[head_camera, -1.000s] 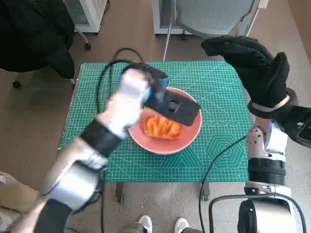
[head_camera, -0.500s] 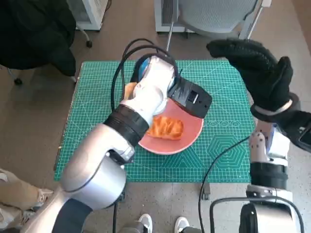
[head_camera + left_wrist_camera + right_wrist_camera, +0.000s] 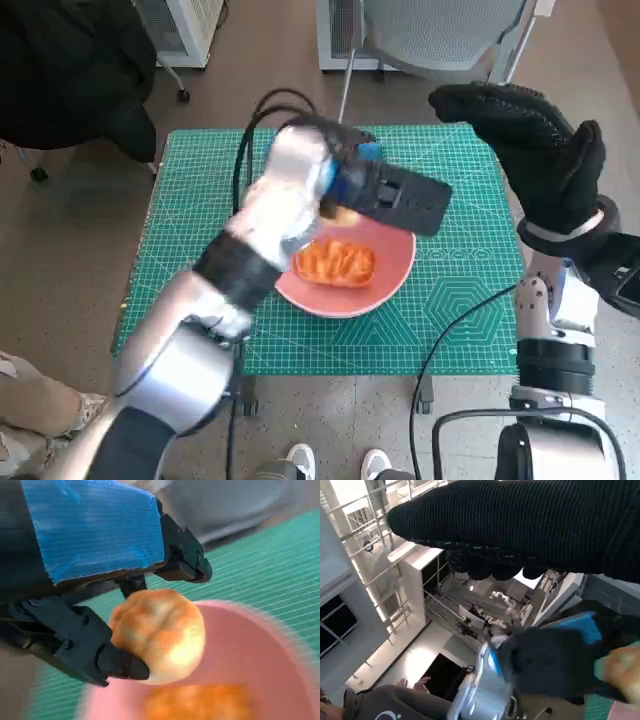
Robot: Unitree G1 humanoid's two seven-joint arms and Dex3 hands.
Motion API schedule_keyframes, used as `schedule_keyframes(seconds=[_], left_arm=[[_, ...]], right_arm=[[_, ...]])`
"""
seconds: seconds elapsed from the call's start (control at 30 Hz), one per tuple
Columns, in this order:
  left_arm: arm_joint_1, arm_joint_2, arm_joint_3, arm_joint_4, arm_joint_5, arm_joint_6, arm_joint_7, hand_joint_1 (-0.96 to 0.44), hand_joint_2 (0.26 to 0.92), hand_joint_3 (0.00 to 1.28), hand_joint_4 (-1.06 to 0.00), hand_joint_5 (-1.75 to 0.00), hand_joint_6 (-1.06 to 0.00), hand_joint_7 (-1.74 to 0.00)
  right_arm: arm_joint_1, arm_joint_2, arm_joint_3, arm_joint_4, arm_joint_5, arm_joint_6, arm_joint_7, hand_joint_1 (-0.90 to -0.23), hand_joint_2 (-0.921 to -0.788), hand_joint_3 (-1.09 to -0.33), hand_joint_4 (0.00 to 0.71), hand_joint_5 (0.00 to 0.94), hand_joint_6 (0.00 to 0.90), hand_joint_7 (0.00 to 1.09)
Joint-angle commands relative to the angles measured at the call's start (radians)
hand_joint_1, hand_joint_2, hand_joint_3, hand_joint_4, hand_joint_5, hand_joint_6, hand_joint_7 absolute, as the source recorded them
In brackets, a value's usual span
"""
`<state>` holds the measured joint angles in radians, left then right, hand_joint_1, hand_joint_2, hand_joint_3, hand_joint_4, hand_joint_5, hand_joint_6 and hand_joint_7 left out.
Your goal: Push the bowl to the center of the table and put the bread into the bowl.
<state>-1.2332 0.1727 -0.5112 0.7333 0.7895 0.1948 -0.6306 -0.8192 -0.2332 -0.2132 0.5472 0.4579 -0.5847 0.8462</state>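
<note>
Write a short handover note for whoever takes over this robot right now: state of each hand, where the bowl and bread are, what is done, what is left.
Left hand: holds a round bread roll above the pink bowl.
Right hand: raised off the table's right side, open, holding nothing.
Bowl: sits near the middle of the green mat; an orange pastry already lies in it.
Done: bowl pushed to the centre, one bread in.
Left: lower and release the roll into the bowl.

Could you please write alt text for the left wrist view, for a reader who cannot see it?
The left hand, black with blue tape on its back, holds a round golden bread roll in its fingers above a pink bowl. A blurred orange pastry lies in the bowl, on a green mat.
</note>
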Motion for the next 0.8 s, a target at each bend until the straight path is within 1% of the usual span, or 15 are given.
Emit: schedule_keyframes(seconds=[0.03,0.17,0.27,0.5,0.67,0.8], left_arm=[[0.202,0.141,0.120,-0.320,-0.068,-0.054,0.098,-0.09,0.807,0.03,-0.35,-0.06,-0.40,-0.05],[0.226,0.147,0.131,-0.358,-0.075,-0.051,0.097,-0.12,0.808,0.02,-0.31,-0.01,-0.39,-0.05],[0.242,0.151,0.133,-0.388,-0.078,-0.038,0.097,-0.12,0.809,0.02,-0.31,-0.01,-0.38,-0.05],[0.252,0.157,0.123,-0.429,-0.078,-0.001,0.084,-0.12,0.809,0.02,-0.24,0.00,-0.37,-0.05],[0.250,0.157,0.118,-0.439,-0.081,0.020,0.072,-0.12,0.810,0.01,-0.23,0.00,-0.36,-0.04],[0.254,0.162,0.117,-0.442,-0.086,0.019,0.080,-0.12,0.810,0.01,-0.22,0.00,-0.35,-0.04]], right_arm=[[0.013,0.002,0.014,0.013,-0.022,0.006,-0.004,-0.711,-0.921,-0.894,0.340,0.001,0.379,0.00],[0.010,0.004,0.014,0.022,-0.021,0.002,0.000,-0.708,-0.921,-0.894,0.340,0.001,0.379,0.00],[0.008,0.003,0.015,0.027,-0.019,0.001,0.003,-0.706,-0.921,-0.894,0.340,0.001,0.379,0.00],[0.006,0.005,0.018,0.031,-0.013,0.001,0.010,-0.705,-0.921,-0.893,0.340,0.001,0.380,0.00],[0.003,0.002,0.020,0.036,-0.008,0.002,0.015,-0.705,-0.921,-0.894,0.340,0.000,0.380,0.00],[0.000,0.000,0.019,0.043,-0.006,0.000,0.019,-0.705,-0.921,-0.894,0.338,0.000,0.379,0.00]])
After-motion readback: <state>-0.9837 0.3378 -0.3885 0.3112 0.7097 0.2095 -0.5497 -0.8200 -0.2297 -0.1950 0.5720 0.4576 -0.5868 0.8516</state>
